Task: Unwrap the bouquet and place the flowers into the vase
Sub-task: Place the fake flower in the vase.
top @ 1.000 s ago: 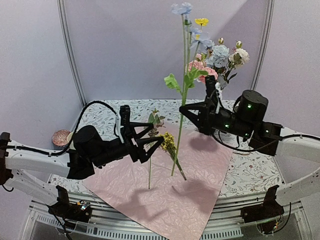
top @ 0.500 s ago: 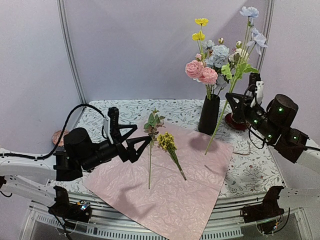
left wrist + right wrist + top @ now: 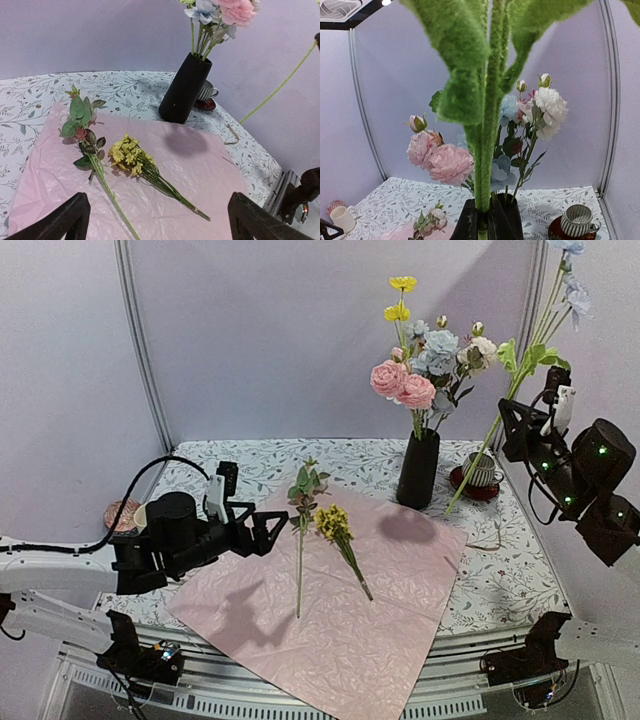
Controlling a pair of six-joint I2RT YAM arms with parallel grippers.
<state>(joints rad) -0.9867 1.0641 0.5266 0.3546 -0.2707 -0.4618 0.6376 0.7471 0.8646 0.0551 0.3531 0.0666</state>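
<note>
Rightward and higher now, the right gripper (image 3: pixel 518 423) carries its blue stem (image 3: pixel 478 458) beside the vase (image 3: pixel 418 470); the left gripper (image 3: pixel 278 530) has backed off, jaws wide. Left wrist: leafy sprig (image 3: pixel 86 137) and yellow sprig (image 3: pixel 131 156) lie on the paper (image 3: pixel 200 170). Right wrist: stem pinched upright — raise its foot above the rim, then lower straight.

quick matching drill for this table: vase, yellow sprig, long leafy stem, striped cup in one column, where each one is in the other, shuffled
1. vase
2. yellow sprig
3. long leafy stem
4. striped cup

a. on the red saucer
b. lying on the pink paper
c. upright behind the paper, holding pink flowers
d. clamped in the right hand, off the table

Pairs: 1-c, 2-b, 3-d, 4-a
</note>
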